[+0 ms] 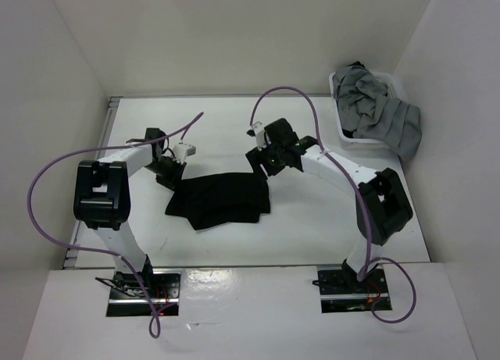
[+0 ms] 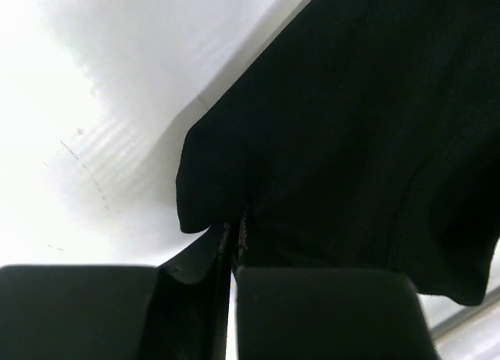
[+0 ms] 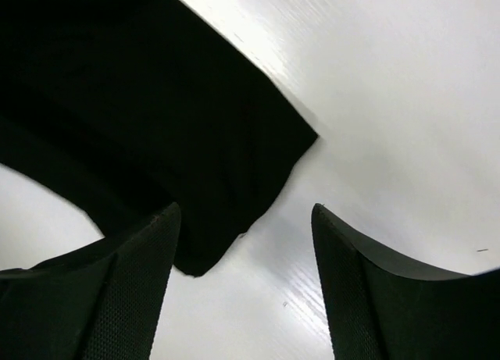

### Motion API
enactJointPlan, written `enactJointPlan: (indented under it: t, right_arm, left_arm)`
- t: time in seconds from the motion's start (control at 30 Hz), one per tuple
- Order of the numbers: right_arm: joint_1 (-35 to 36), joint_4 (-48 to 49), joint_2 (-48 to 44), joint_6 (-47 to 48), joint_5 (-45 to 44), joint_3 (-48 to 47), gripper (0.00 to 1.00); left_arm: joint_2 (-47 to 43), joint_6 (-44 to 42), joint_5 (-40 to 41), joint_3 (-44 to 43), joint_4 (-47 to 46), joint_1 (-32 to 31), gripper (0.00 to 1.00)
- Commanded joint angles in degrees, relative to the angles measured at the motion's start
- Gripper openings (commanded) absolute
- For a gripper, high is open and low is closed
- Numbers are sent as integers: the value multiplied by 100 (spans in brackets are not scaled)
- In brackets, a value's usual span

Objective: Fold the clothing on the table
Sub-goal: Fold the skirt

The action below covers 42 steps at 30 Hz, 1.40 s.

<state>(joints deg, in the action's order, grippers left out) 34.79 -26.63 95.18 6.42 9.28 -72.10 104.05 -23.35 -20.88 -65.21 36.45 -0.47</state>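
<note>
Pinching clothing (image 2: 351,141): left fingers (image 2: 312,313), wrist-view only

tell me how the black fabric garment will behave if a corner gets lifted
Probably floppy: the plain black soft fabric garment lies in limp, creased layers, so it should drape and sag. Likely light, since the left gripper pinches just a thin edge. On the smooth white table it may slide rather than stay put.

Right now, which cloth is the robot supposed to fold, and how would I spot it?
Look at the large white table. Near its middle lies a plain black fabric garment. Unlike the crumpled grey clothes heaped in the far right corner, it is solid black and lies low on the surface.
</note>
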Motion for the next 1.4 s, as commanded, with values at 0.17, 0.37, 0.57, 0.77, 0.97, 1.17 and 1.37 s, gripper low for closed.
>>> enactJointPlan:
  t: [0.17,0.37,0.57,0.77,0.97,1.17,1.37]
  right_arm:
    - [-322,-237,975,-694,441,-551,83]
    - [-605,-466,1257,-747,1102,-692,83]
    - [-605,-466,1258,-747,1349,-630,83]
    - [-605,-466,1468,-747,1401,-630,83]
    - [-605,-466,1592,-800,1121,-630,83]
    - [-605,-352,1592,-852,874,-525,83]
    - [-605,-351,1645,-905,865,-525,82]
  left_arm:
    - [159,612,-144,-255,451,-23,0]
    - [159,911,-381,-422,574,29,0]
    - [159,1035,-487,-475,574,29,0]
    - [36,1158,-539,-422,574,29,0]
    - [-25,1271,-364,-247,452,134,0]
    - [-25,1325,-364,-247,398,249,0]
    - [-25,1377,-364,-194,346,302,0]
